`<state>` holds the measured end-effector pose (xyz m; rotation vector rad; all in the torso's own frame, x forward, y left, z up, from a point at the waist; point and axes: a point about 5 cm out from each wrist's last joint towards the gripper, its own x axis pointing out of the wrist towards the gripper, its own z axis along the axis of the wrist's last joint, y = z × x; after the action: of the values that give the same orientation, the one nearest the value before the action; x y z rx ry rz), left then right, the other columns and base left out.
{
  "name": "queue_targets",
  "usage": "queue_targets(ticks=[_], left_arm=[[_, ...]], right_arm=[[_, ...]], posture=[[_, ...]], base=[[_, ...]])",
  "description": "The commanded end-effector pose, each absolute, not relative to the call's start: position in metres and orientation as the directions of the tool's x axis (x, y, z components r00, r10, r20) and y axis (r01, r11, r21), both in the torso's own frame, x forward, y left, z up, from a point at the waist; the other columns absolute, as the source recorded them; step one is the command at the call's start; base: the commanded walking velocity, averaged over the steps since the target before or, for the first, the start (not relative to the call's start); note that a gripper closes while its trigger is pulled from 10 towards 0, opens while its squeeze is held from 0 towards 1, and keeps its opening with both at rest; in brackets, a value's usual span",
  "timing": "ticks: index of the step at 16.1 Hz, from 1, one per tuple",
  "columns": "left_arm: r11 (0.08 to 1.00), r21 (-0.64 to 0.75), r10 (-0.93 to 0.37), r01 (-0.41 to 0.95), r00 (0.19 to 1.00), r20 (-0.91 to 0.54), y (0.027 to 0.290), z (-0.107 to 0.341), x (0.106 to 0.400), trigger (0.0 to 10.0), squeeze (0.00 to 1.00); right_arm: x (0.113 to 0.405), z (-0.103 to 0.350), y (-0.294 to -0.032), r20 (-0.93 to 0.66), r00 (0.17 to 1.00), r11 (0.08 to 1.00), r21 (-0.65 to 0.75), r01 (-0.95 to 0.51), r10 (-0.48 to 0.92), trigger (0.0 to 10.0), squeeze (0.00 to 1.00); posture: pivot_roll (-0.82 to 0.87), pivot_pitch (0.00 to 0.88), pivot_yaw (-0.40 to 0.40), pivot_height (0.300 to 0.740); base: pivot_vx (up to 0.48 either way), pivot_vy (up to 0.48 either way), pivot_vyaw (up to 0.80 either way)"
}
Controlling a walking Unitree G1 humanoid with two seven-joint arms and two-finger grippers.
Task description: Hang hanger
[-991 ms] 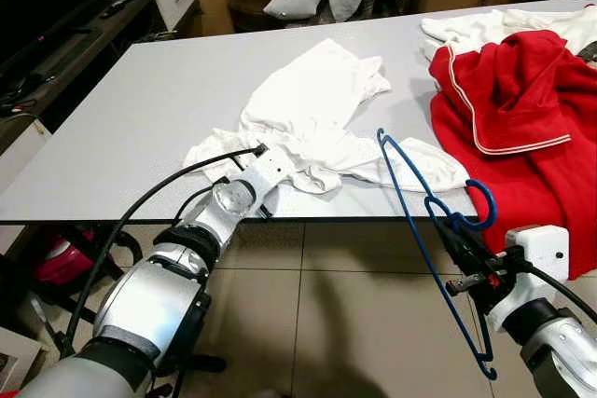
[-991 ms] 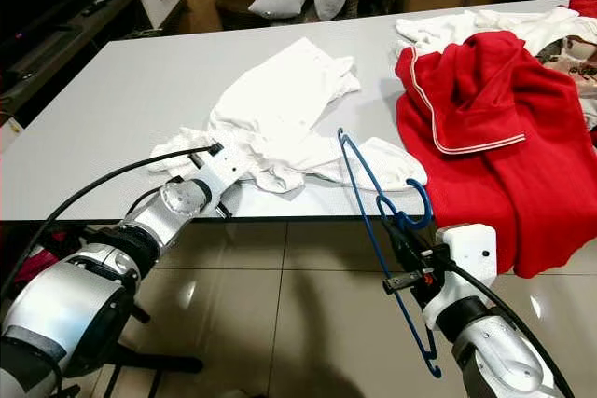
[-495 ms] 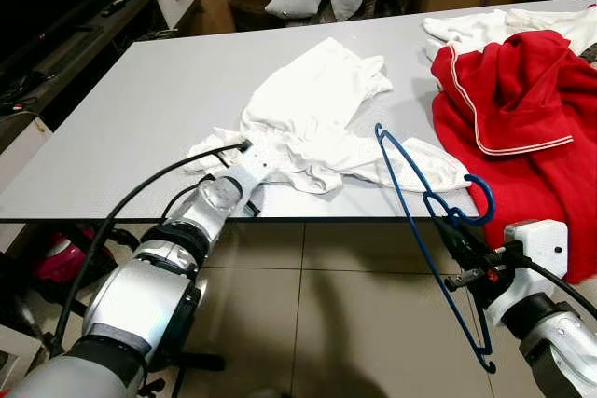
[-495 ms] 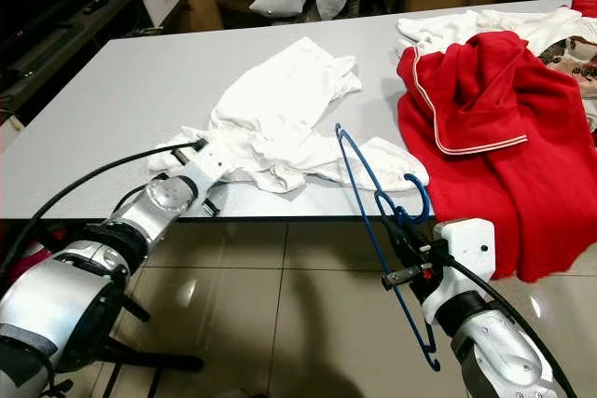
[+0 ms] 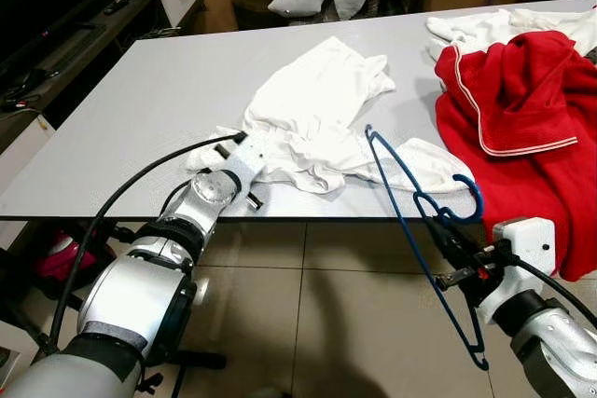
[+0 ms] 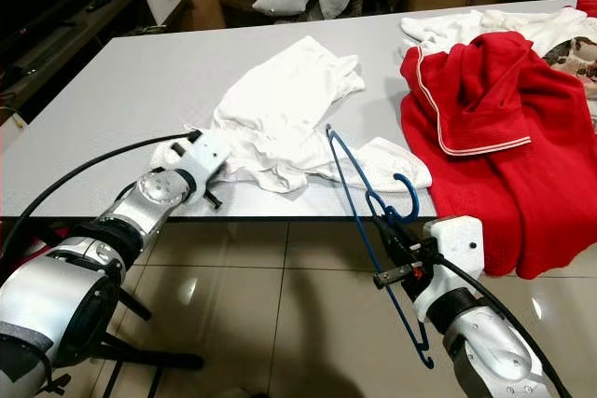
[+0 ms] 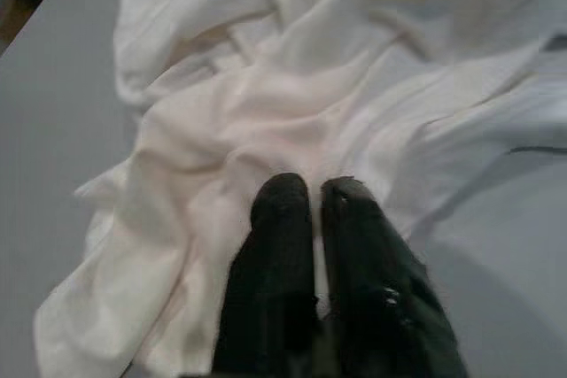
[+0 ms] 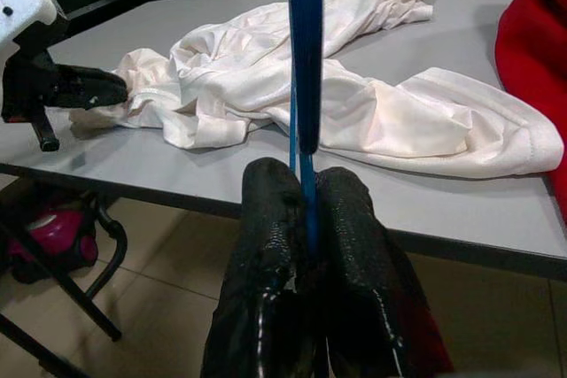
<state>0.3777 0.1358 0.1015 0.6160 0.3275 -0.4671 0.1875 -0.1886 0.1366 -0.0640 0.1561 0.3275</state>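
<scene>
So the right gripper [image 8: 301, 185] has its two black fingers [image 8: 266, 219] squeezed together on the thin blue wire hanger [image 5: 410, 216], which sits tilted in the air just off the near edge of the grey tabletop [image 5: 140, 100], hook end pointing right. The left gripper [image 7: 306, 194] has its fingers pressed nearly together, tips on the near left edge of the crumpled white shirt [image 5: 312, 109]. A red garment with white piping [image 5: 513, 109] is piled on the right. No readable writing anywhere.
</scene>
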Motion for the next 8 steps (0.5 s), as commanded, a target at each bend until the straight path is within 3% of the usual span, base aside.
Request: queue_targets(ticks=[1, 8], left_arm=[[0.705, 0.485, -0.318, 0.518, 0.842, -0.437, 0.144, 0.099, 0.376, 10.0, 1.0], [0.741, 0.457, -0.313, 0.492, 0.855, -0.414, 0.156, 0.096, 0.373, 10.0, 1.0]], right_arm=[[0.187, 0.138, -0.184, -0.159, 0.928, 0.938, -0.028, -0.345, 0.336, 10.0, 0.0], [0.178, 0.138, -0.181, -0.175, 0.923, 0.934, -0.043, -0.354, 0.341, 10.0, 0.0]], posture=[[-0.06, 0.019, 0.202, 0.74], [-0.08, 0.084, 0.186, 0.74]], base=[[0.0, 0.0, 0.0], [0.0, 0.0, 0.0]])
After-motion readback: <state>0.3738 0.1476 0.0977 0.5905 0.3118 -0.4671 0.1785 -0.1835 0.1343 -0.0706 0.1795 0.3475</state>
